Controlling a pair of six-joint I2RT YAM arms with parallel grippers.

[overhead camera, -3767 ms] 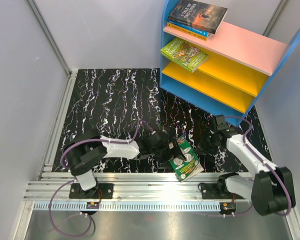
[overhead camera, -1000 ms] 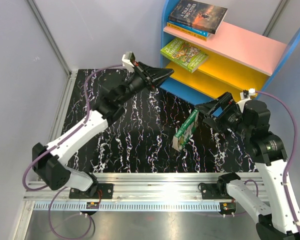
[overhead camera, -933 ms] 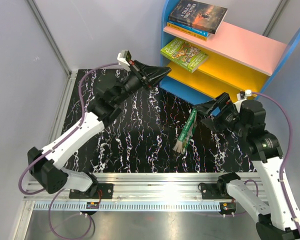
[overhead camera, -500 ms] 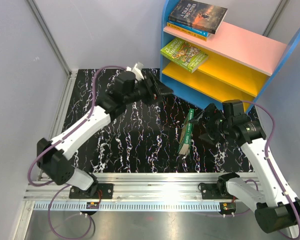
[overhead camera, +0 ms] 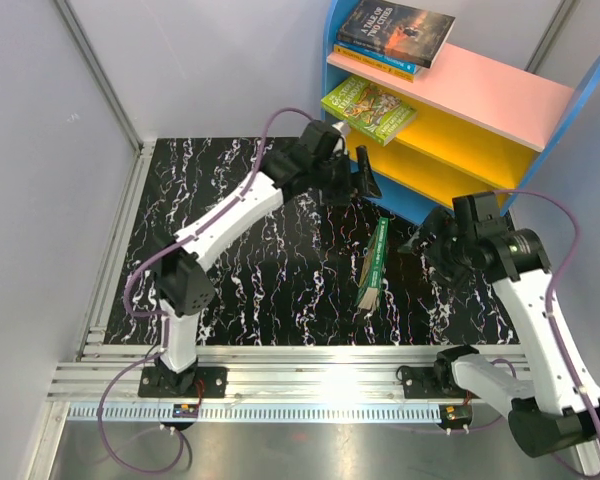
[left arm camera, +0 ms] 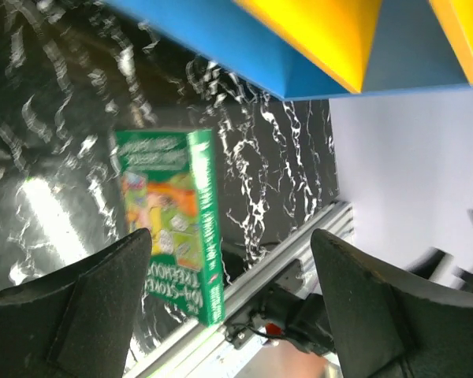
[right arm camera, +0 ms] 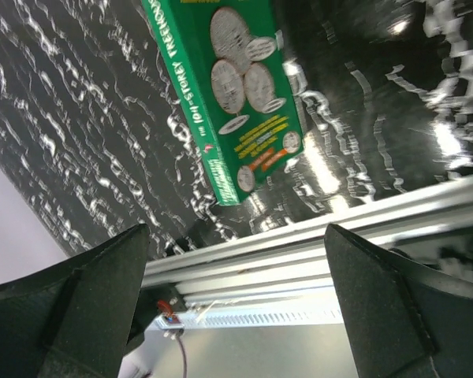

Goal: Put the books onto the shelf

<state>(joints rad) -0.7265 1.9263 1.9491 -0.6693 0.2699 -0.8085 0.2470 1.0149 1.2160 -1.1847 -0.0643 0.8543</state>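
A green book with silver coins (overhead camera: pixel 373 265) stands tilted on its long edge on the black marbled table (overhead camera: pixel 240 250), and no gripper holds it. My left gripper (overhead camera: pixel 365 178) hangs open above and behind it, by the shelf's (overhead camera: pixel 480 90) blue base. In the left wrist view the green book (left arm camera: pixel 173 228) lies below and beyond the open left gripper (left arm camera: pixel 229 315). My right gripper (overhead camera: pixel 423 248) is open just right of the book. The right wrist view shows the green book (right arm camera: pixel 236 102) beyond the empty right gripper (right arm camera: pixel 236 315). A dark book (overhead camera: pixel 395 30) on a blue one (overhead camera: pixel 380 62) lies on the pink top board. A lime-green book (overhead camera: pixel 370 108) lies on the upper yellow board.
The shelf's blue base (left arm camera: pixel 221 47) and yellow boards pass close over my left gripper. A ridged metal rail (overhead camera: pixel 310 380) runs along the table's near edge. Grey walls (overhead camera: pixel 40 180) close in the left and back sides.
My left gripper has risen and swung back to the shelf's base. The green book has dropped from beside the right gripper's tips onto the table; the right gripper drew back right.
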